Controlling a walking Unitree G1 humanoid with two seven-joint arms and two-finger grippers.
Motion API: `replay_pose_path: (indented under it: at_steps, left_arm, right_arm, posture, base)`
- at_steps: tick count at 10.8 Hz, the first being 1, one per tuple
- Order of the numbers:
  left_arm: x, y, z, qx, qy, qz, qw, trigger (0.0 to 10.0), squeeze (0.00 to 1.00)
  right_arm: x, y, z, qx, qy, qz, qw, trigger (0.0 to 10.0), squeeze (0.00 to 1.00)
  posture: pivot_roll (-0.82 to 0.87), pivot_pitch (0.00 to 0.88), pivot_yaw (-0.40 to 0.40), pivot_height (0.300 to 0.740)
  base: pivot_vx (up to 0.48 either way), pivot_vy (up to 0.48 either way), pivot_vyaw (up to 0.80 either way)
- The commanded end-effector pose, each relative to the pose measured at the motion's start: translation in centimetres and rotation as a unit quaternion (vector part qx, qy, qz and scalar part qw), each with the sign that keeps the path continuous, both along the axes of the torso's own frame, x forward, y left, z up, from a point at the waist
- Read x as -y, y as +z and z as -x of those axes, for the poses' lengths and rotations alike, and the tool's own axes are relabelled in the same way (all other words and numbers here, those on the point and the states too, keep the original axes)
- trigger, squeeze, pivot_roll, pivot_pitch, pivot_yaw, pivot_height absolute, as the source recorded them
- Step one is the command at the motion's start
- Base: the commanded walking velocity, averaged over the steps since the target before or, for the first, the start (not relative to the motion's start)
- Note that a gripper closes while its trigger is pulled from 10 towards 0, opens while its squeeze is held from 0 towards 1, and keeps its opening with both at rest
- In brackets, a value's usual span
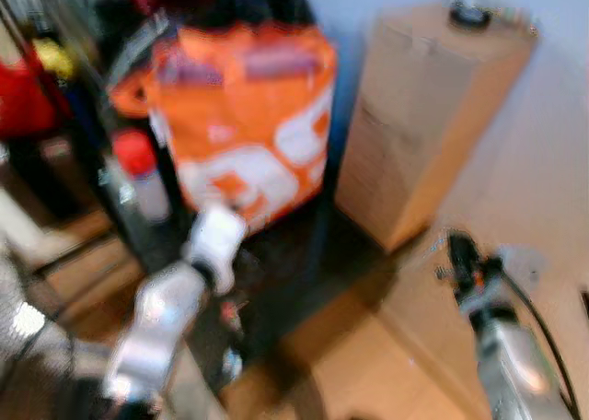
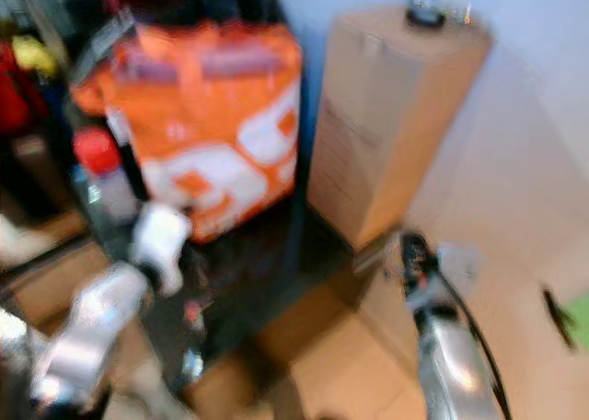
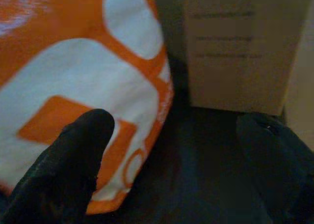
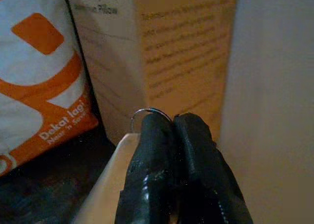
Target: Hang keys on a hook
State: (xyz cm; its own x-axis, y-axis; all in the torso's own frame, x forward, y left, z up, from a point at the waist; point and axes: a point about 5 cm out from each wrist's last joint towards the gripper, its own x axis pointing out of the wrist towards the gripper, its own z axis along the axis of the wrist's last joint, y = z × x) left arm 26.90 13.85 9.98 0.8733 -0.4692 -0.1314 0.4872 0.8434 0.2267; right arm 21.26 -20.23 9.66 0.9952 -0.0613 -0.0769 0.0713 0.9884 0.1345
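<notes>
The head views are blurry. A big orange and white bag [image 1: 244, 125] sits on a dark shelf [image 3: 206, 175], and a tall brown box [image 1: 433, 116] stands just beside it, against a pale wall [image 4: 274, 86]. A small dark thing [image 1: 469, 15] lies on top of the box. A bottle with a red cap [image 1: 138, 176] stands by the bag on its other side. The left gripper [image 3: 176, 160] is held near the bottom of the bag, and its two black fingers [image 3: 68, 170] are spread wide apart with nothing between them. The right gripper [image 4: 172, 123] is near the foot of the box, close to the wall. Its fingers are pressed tight together, and a thin metal ring [image 4: 144, 115] pokes out from their tips. The ring is pinched in the right gripper. Any keys on it are hidden by the fingers.
</notes>
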Motion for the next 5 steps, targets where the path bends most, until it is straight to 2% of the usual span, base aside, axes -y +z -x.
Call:
replay_pose_path:
  at_steps: [1,3,5]
  left_arm:
    - [-0.32,0.13,-0.13,0.003,0.004,-0.009,1.000,10.0,0.00]
    - [-0.33,0.16,-0.21,0.003,0.006,-0.008,1.000,10.0,0.00]
    - [-0.35,0.22,-0.23,0.003,0.007,-0.008,1.000,10.0,0.00]
  right_arm:
    - [0.03,0.21,-0.13,0.006,-0.001,0.003,1.000,10.0,0.00]
    - [0.18,0.14,-0.13,0.004,-0.002,0.004,1.000,10.0,0.00]
    - [0.15,0.16,-0.23,0.004,-0.002,0.003,1.000,10.0,0.00]
  posture:
    - [-0.11,0.000,0.000,0.740]
    - [-0.11,0.000,-0.004,0.740]
    - [-0.11,0.000,-0.003,0.740]
  base:
    - [0.000,-0.319,0.00]
    - [0.000,-0.332,0.00]
    - [0.000,-0.334,-0.80]
